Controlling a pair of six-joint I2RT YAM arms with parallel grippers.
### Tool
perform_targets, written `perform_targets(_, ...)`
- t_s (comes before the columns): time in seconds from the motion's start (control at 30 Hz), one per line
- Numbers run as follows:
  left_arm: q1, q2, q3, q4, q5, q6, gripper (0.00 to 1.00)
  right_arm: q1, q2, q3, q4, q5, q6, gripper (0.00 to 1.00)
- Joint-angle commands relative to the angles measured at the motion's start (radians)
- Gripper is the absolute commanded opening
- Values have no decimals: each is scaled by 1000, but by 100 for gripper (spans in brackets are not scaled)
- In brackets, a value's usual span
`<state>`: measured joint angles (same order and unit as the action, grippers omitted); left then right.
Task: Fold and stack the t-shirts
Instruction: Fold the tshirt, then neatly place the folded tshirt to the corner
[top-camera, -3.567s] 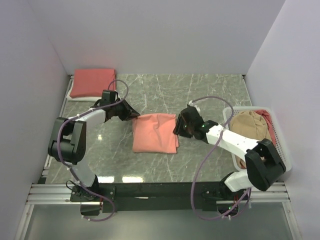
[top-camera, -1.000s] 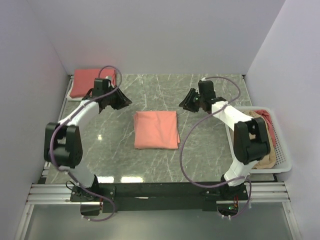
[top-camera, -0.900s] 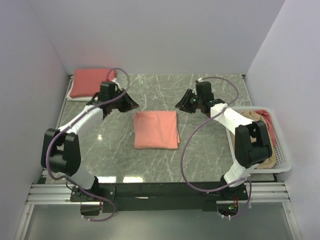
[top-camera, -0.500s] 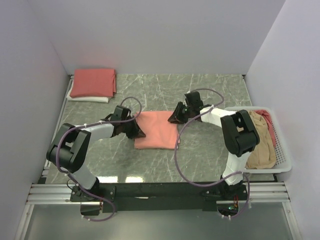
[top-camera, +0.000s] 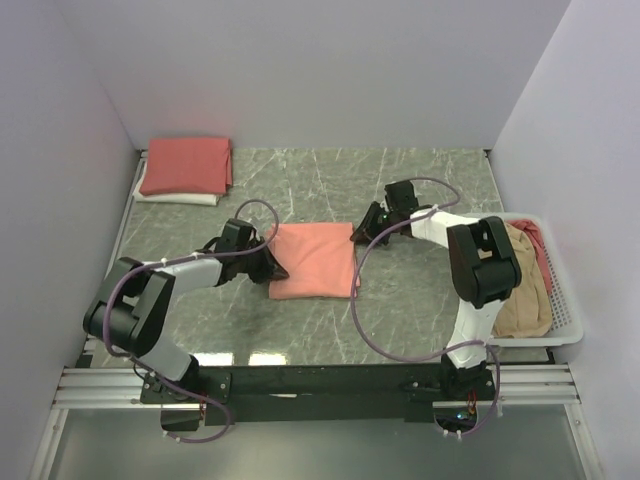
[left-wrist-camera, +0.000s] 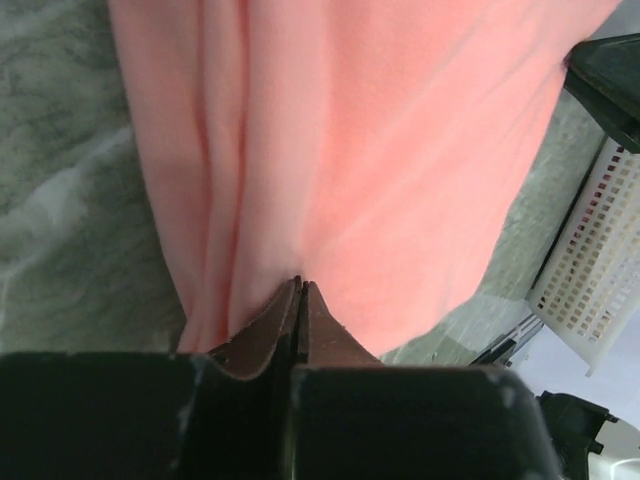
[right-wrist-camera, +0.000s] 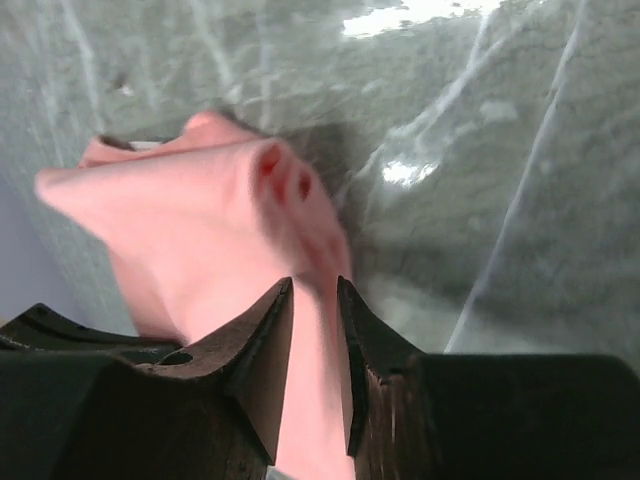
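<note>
A folded salmon-pink t-shirt (top-camera: 312, 260) lies at the table's middle. My left gripper (top-camera: 274, 265) is at its left edge; in the left wrist view its jaws are pressed together with the shirt's fabric (left-wrist-camera: 400, 150) puckered at their tips (left-wrist-camera: 299, 285). My right gripper (top-camera: 368, 230) is at the shirt's far right corner; in the right wrist view the pink corner (right-wrist-camera: 210, 230) runs up between its nearly closed fingers (right-wrist-camera: 314, 300) and looks lifted off the marble.
A stack with a salmon-pink shirt (top-camera: 186, 164) on a white one (top-camera: 178, 198) lies at the back left. A white lattice basket (top-camera: 566, 300) at the right edge holds a tan shirt (top-camera: 522, 295) and a salmon one (top-camera: 536, 236). Walls close in at left, back and right.
Both grippers came from the back of the table down to the folded shirt, the left to its left edge, the right to its far right corner, and closed on the fabric.
</note>
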<state>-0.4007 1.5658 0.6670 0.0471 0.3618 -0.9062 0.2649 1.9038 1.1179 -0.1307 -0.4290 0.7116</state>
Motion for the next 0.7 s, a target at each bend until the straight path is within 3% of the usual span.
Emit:
perform_targets(0.0,2,-76,66,-44,-47,32,10,8,-150,4,-35,48,-32,32)
perform_targets(0.2,115,-150,62,-110,-63,47,44,114,-322,-108,-27,119,-31,32)
perform_targets(0.3,151,-133,65,-105,-49,67,53,221,-341,-141,8,131,-12,32)
perform_targets(0.47,169,-43,77,-56,-9,89,63,355,-284,-159,65,116,11,32)
perform_targets(0.67,186,49,60,34,40,75,67,398,-177,-190,106,119,14,31)
